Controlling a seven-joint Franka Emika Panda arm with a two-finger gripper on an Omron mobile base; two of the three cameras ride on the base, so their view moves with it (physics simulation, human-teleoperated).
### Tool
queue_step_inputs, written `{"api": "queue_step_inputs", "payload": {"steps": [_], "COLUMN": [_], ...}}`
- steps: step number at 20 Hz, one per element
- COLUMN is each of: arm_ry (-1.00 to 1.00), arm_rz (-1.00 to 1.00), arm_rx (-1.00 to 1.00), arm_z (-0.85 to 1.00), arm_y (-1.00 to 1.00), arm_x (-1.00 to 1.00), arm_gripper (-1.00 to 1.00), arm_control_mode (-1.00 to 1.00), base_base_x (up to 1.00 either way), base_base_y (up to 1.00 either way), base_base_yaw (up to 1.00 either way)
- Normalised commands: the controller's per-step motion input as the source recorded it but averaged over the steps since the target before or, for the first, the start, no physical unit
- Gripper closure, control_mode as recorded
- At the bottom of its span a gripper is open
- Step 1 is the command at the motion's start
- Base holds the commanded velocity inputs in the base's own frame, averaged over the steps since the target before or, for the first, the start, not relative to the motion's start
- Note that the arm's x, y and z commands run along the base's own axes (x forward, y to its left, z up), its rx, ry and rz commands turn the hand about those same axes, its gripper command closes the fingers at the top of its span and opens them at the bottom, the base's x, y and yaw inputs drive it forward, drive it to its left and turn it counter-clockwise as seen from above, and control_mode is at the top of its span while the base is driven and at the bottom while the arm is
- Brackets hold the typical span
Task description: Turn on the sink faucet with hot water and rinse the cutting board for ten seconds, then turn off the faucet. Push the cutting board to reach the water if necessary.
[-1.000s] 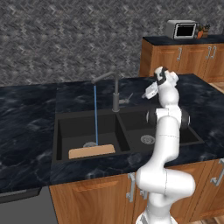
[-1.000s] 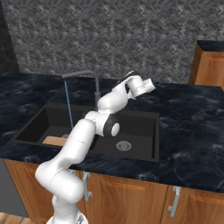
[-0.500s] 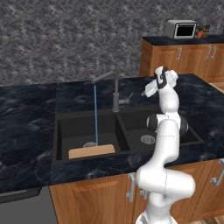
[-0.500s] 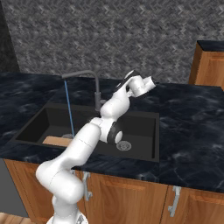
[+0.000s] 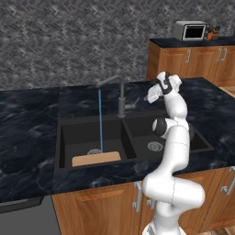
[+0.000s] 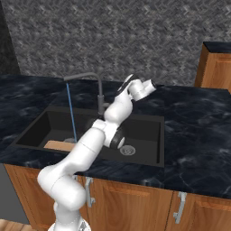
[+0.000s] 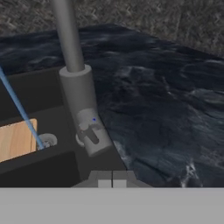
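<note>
The cutting board (image 5: 96, 159) is lying flat at the front of the left basin of the sink (image 5: 64, 137), and the water (image 5: 100, 120) is running down just behind it onto the drain, so I am judging the rinse is not reaching the wood. I am holding my hand (image 5: 150, 95) clenched and empty beside the sink faucet (image 5: 121, 97), near its small lever (image 7: 89, 134). Next I am likely needing to move my hand toward the faucet's small lever
</note>
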Motion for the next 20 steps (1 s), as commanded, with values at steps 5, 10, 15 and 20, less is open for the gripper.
{"api": "queue_step_inputs", "payload": {"steps": [5,10,15,20], "arm_ry": [0.03,0.02,0.00,0.00], "arm_rz": [0.09,0.05,0.00,0.00], "arm_rx": [0.00,0.00,0.00,0.00], "arm_z": [0.00,0.00,0.00,0.00], "arm_y": [0.00,0.00,0.00,0.00], "arm_x": [0.22,0.00,0.00,0.00], "arm_gripper": [1.00,1.00,1.00,1.00], "arm_control_mode": [-1.00,-1.00,-1.00,-1.00], "base_base_x": [0.00,0.00,0.00,0.00], "base_base_y": [0.00,0.00,0.00,0.00], "base_base_yaw": [0.00,0.00,0.00,0.00]}}
